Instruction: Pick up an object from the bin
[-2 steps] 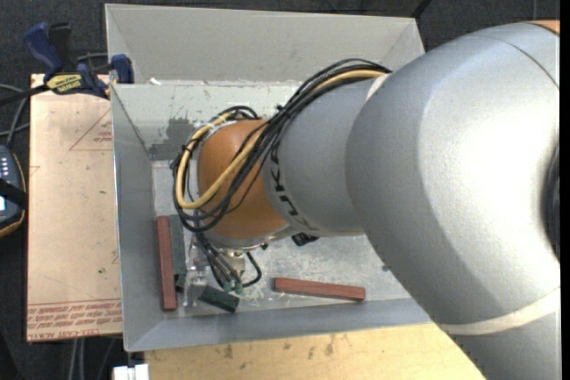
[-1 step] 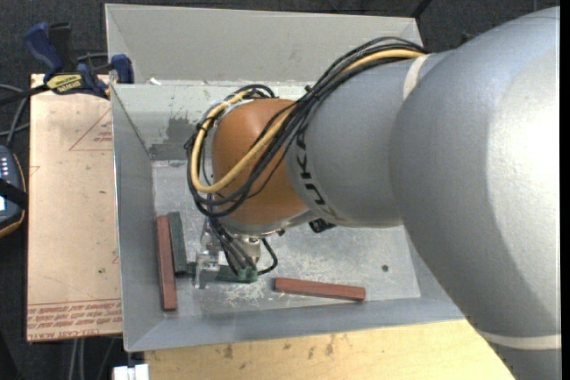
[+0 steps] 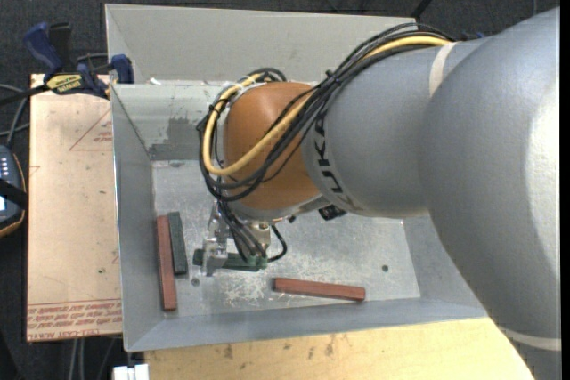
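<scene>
We read one piece of lettering: large dark capitals printed on the grey casing of the arm [image 3: 401, 147], on the link just behind the orange cover [image 3: 267, 138]. The lettering [image 3: 324, 169] runs across the curve of that link, and we can make out the letters "UK", part of a longer brand name. Its upper end meets the bundle of black and yellow cables [image 3: 374, 49] that crosses the casing, its lower end turns away round the link, and we cannot read the remaining letters.
</scene>
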`<state>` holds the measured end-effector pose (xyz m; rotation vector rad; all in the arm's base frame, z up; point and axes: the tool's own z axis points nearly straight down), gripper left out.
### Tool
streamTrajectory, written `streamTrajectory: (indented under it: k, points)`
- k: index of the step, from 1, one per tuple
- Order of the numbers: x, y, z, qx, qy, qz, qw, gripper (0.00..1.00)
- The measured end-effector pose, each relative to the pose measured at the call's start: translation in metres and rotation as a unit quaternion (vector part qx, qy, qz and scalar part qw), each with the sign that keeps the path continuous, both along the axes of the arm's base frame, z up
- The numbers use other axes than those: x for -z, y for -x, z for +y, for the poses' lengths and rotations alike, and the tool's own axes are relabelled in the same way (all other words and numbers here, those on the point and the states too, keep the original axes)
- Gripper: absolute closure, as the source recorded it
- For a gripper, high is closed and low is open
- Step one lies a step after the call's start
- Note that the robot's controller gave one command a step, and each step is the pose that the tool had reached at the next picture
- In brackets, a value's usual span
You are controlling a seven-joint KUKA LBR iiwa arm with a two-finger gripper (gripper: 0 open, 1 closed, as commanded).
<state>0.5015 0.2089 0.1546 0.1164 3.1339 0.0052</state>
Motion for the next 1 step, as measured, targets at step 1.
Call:
streamTrajectory:
  k: [1]
  points:
    - [-0.0744,0.0107,-0.0062,0.009,0.001,0.0023,1.0000,1.00]
